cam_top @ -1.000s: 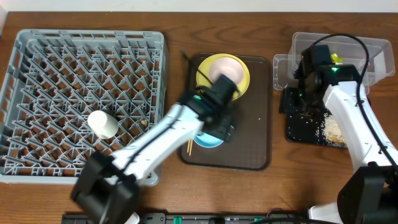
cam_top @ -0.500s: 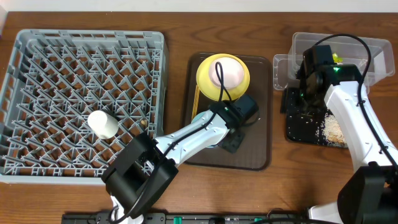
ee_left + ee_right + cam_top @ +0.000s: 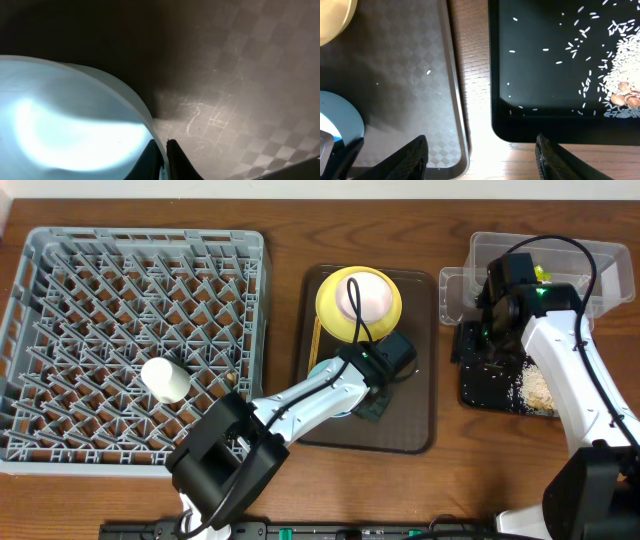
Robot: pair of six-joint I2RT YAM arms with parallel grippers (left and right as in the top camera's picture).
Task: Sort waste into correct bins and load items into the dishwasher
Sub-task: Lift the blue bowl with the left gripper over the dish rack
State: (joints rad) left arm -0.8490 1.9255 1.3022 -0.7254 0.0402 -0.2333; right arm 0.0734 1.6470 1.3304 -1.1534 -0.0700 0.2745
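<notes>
My left gripper [image 3: 164,157] is shut on the rim of the light blue bowl [image 3: 65,125], one finger inside and one outside. Overhead, the left gripper [image 3: 372,392] is low over the brown serving tray [image 3: 415,430], and the arm hides most of the bowl. A white bowl [image 3: 368,298] sits on the yellow plate [image 3: 325,302] at the tray's far end. Chopsticks [image 3: 315,340] lie along the tray's left side. A white cup [image 3: 165,378] lies in the grey dishwasher rack [image 3: 60,250]. My right gripper [image 3: 480,155] hangs open and empty over the gap between the serving tray and the black tray [image 3: 545,100].
The black tray [image 3: 490,390] holds scattered rice [image 3: 620,75] and a few brown bits [image 3: 625,99]. Behind it stands the clear tub [image 3: 590,255] with the green wrapper [image 3: 541,275] inside. A single rice grain [image 3: 428,72] lies on the serving tray.
The left arm lowered to the bowl and its jaws closed on the bowl's rim. The right arm has stayed still.
</notes>
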